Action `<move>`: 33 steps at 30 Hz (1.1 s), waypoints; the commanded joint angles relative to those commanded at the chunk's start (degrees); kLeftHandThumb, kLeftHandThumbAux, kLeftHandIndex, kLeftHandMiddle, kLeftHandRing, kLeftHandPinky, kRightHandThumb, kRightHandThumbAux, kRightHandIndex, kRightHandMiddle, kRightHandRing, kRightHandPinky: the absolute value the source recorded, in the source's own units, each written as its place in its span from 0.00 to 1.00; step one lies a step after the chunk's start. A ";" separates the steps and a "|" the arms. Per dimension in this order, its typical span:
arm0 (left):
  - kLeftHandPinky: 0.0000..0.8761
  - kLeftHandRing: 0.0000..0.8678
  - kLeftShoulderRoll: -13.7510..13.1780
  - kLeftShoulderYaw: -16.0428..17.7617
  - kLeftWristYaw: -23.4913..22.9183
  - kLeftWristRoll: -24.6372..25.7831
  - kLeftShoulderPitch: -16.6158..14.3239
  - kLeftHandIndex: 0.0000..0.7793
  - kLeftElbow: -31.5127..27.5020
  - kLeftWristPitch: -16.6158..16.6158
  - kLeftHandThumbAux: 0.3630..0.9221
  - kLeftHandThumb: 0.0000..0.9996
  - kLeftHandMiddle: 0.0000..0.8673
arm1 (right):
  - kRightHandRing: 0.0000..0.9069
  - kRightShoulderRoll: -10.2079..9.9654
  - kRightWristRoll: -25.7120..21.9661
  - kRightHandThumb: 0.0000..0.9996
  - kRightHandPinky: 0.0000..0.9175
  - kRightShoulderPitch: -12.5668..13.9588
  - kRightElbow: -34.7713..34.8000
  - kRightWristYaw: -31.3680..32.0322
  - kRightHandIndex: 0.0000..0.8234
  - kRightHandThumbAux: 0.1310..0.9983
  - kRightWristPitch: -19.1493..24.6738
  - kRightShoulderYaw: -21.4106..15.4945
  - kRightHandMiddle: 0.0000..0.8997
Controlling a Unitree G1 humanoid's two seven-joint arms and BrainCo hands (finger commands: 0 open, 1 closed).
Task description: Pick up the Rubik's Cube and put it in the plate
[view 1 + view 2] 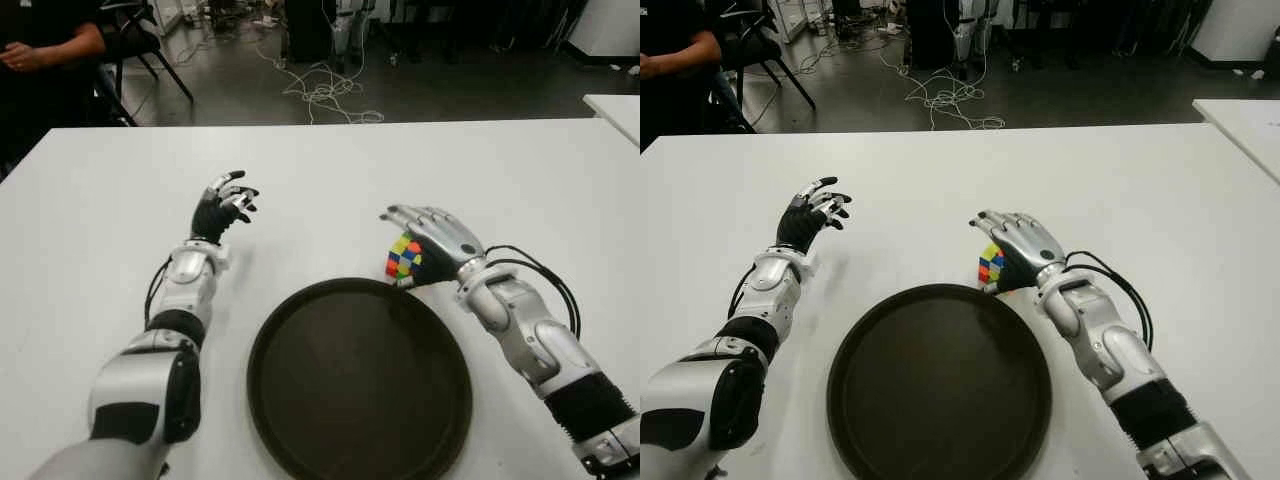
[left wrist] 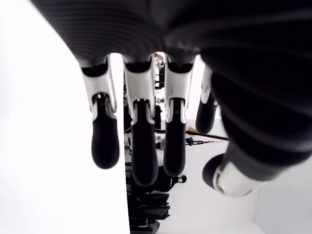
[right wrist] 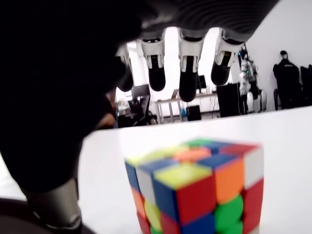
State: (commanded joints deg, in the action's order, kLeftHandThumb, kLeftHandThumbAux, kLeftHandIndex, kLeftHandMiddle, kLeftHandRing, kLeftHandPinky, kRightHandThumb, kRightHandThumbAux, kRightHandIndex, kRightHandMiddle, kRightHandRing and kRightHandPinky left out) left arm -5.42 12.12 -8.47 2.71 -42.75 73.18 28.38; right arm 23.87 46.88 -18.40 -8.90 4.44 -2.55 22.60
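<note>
The cube (image 1: 404,257) sits on the surface (image 1: 520,180) just beyond the plate (image 1: 300,420) rim, under the right robot hand (image 1: 432,243), whose spread fingers (image 3: 187,83) don't yet grip it. Close evenly on opposite faces before lifting. The left robot hand (image 1: 224,205), open, hovers left of the plate.

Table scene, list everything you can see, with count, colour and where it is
Rubik's Cube: one, multicoloured, on the table just past the plate's far right rim, under the right hand.
Plate: one, dark brown, round, near middle of the table, nothing in it.
Tables: two, white, the second at the far right edge.
Cables: a tangle, pale, on the floor beyond the table.
Person: one, dark sleeve, seated far left.
Left hand: black and silver, open, raised left of the plate.
Right hand: silver, open, over the cube, not gripping.
</note>
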 joint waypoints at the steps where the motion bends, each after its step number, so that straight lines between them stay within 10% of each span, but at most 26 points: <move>1: 0.66 0.59 0.01 0.01 -0.05 0.01 0.02 0.27 -0.01 0.08 0.61 0.14 0.50 | 0.15 -0.11 0.04 0.00 0.13 -0.08 -0.17 0.09 0.11 0.75 0.10 0.11 0.14; 33: 0.66 0.59 -0.08 -0.46 1.02 -0.71 0.15 0.28 -0.05 0.05 0.58 0.15 0.50 | 0.17 -2.18 0.14 0.00 0.15 -2.54 -8.50 -4.34 0.13 0.75 0.43 1.11 0.15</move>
State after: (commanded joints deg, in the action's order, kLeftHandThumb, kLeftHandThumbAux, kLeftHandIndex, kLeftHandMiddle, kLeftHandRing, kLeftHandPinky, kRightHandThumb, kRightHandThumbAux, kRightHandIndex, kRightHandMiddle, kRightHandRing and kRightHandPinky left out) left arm -5.50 11.66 -7.45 2.00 -42.60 73.13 28.43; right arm 21.69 47.02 -20.94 -17.40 0.10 -2.12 23.72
